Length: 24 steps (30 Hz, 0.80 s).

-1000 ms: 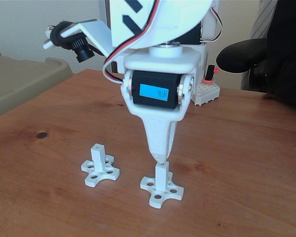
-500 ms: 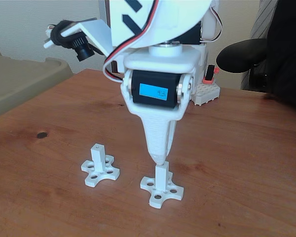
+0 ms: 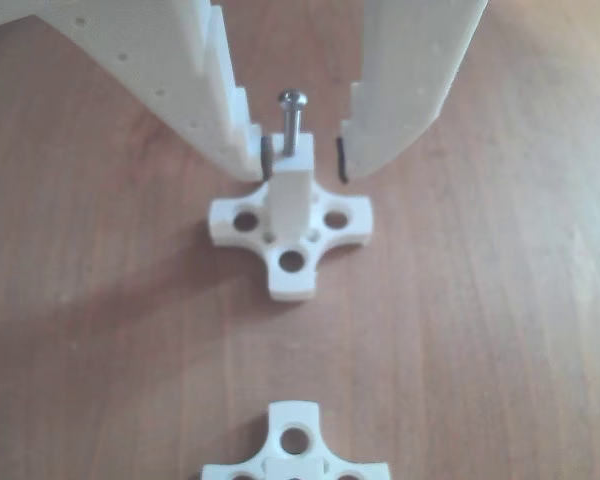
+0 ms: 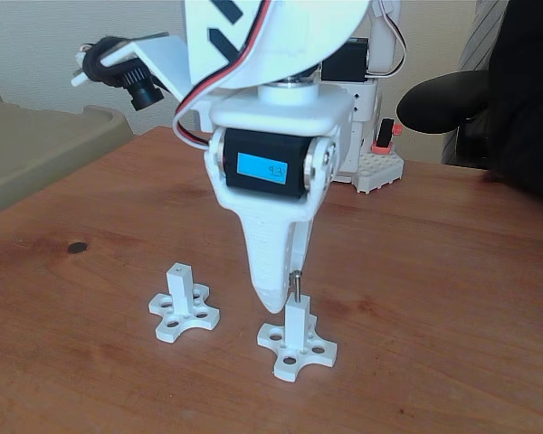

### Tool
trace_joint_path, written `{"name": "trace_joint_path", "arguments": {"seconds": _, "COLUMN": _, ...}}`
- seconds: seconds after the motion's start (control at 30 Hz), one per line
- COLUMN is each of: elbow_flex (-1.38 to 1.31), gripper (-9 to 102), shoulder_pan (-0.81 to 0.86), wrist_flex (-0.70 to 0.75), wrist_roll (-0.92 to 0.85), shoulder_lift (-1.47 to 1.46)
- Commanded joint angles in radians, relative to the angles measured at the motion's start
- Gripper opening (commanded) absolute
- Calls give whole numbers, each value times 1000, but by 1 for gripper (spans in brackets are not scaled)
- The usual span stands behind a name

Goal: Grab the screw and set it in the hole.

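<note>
Soft daylight on both views; the other view is slightly blurred, with faint shadows falling left.

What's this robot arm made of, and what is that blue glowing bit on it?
The arm is white printed plastic with black stripe markings up top and red, white and black cables looping down its side. The blue patch is a small display screen on a black motor block. The gripper has two tapering white fingers, stepped inside, with dark pads at their tips.
</note>
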Motion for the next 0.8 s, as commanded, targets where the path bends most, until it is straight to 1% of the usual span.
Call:
{"name": "trace_joint_path", "arguments": {"seconds": 0.0, "elbow_flex": -8, "gripper": 10, "shoulder_pan": 28, "wrist_flex": -12, "wrist_roll": 0, "shoulder_lift": 92}}
{"name": "trace_joint_path", "arguments": {"seconds": 0.17, "elbow_flex": 34, "gripper": 10, "shoulder_pan": 51, "wrist_flex": 2, "wrist_roll": -17, "shoulder_lift": 184}}
{"name": "trace_joint_path", "arguments": {"seconds": 0.53, "elbow_flex": 146, "gripper": -4, "shoulder_pan": 89, "wrist_flex": 5, "wrist_roll": -46, "shoulder_lift": 367}}
{"name": "trace_joint_path", "arguments": {"seconds": 0.77, "elbow_flex": 233, "gripper": -4, "shoulder_pan": 123, "wrist_flex": 31, "wrist_roll": -67, "shoulder_lift": 505}}
